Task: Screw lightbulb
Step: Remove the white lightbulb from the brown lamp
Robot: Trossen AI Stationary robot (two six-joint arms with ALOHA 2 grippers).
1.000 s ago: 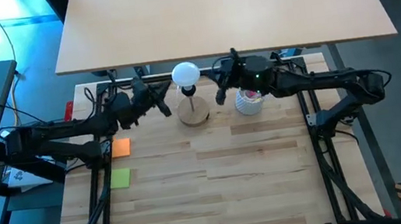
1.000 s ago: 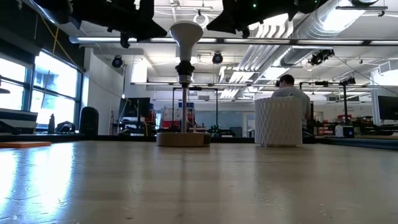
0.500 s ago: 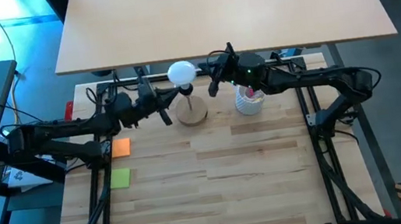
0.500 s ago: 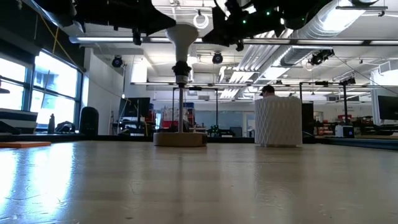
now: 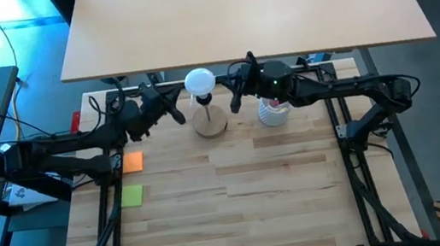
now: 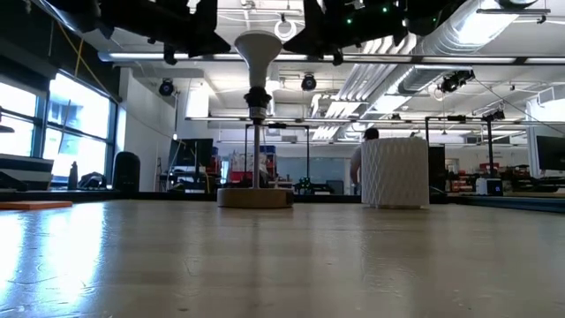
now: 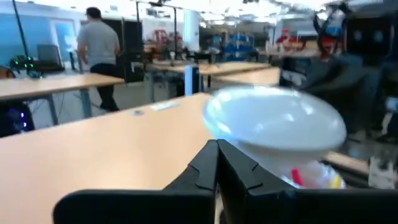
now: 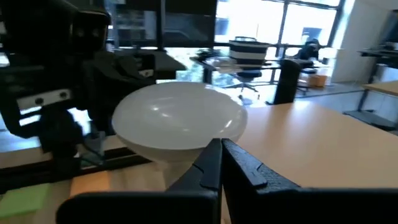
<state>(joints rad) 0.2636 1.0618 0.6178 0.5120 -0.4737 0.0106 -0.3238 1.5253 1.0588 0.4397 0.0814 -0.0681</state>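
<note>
The white frosted lightbulb [image 5: 199, 81] stands upright by its base in the black socket stem [image 5: 204, 101] of a round wooden disc [image 5: 212, 125] at the table's far middle. In the low view the lightbulb [image 6: 258, 49] sits atop the stem [image 6: 257, 132]. My left gripper [image 5: 176, 113] is shut, hovering just left of the bulb at its height. My right gripper [image 5: 235, 103] is shut, hovering just right of it. Each wrist view shows the bulb close beyond the shut fingertips, in the left wrist view [image 7: 273, 124] and in the right wrist view [image 8: 180, 121]. I see a gap on both sides in the low view.
A white ribbed cup [image 5: 273, 112] with a red item stands right of the disc, under my right arm. An orange square [image 5: 132, 161] and a green square [image 5: 132, 196] lie at the table's left. A second, higher tabletop [image 5: 238, 8] lies beyond the far edge.
My right gripper has gone toward the table's left, closer to the bulb. My left gripper reached in toward the socket stem, then drew back toward the left. The disc with stem and bulb has slid slightly toward the table's left and stays upright.
</note>
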